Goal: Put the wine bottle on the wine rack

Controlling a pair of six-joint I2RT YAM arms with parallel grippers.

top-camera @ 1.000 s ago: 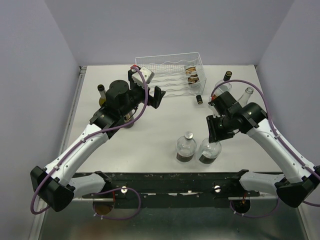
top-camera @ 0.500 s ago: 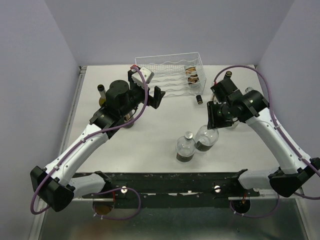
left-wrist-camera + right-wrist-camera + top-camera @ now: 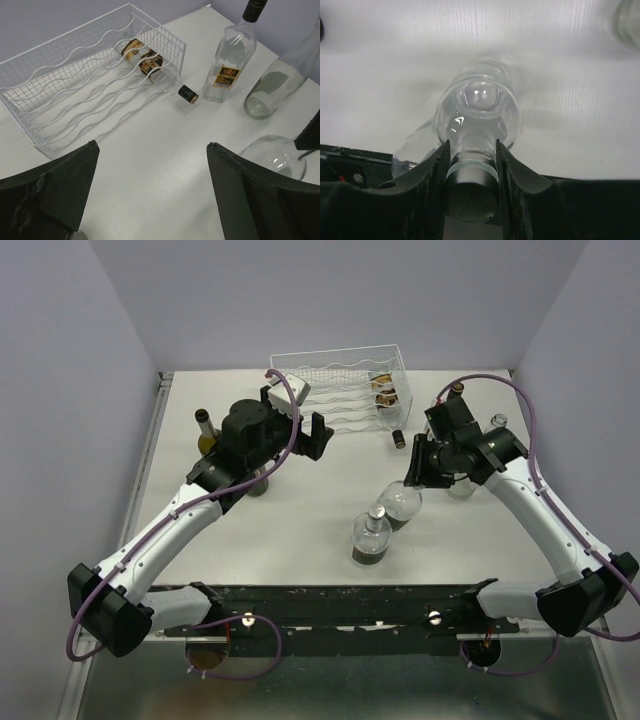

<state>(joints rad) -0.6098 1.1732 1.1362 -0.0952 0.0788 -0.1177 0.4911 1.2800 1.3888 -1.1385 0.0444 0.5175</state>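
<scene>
The white wire wine rack (image 3: 335, 388) stands at the back middle of the table and shows in the left wrist view (image 3: 85, 87). A labelled bottle (image 3: 385, 392) lies in its right end, its dark cap (image 3: 188, 94) sticking out. My right gripper (image 3: 418, 465) is shut on the neck of a round clear wine bottle (image 3: 400, 505), holding it tilted above the table; the right wrist view shows the neck clamped between the fingers (image 3: 471, 155) and the bottle's body (image 3: 477, 107) beyond them. My left gripper (image 3: 318, 434) is open and empty in front of the rack (image 3: 151, 144).
A second round bottle (image 3: 369, 538) stands near the front middle. Tall clear bottles (image 3: 455, 392) (image 3: 497, 425) stand at the right, also in the left wrist view (image 3: 230, 57) (image 3: 272, 85). A dark-necked bottle (image 3: 205, 430) stands by the left arm.
My right gripper has lifted the round bottle off the table and carried it left and back, beside the other round bottle. The left arm has shifted slightly.
</scene>
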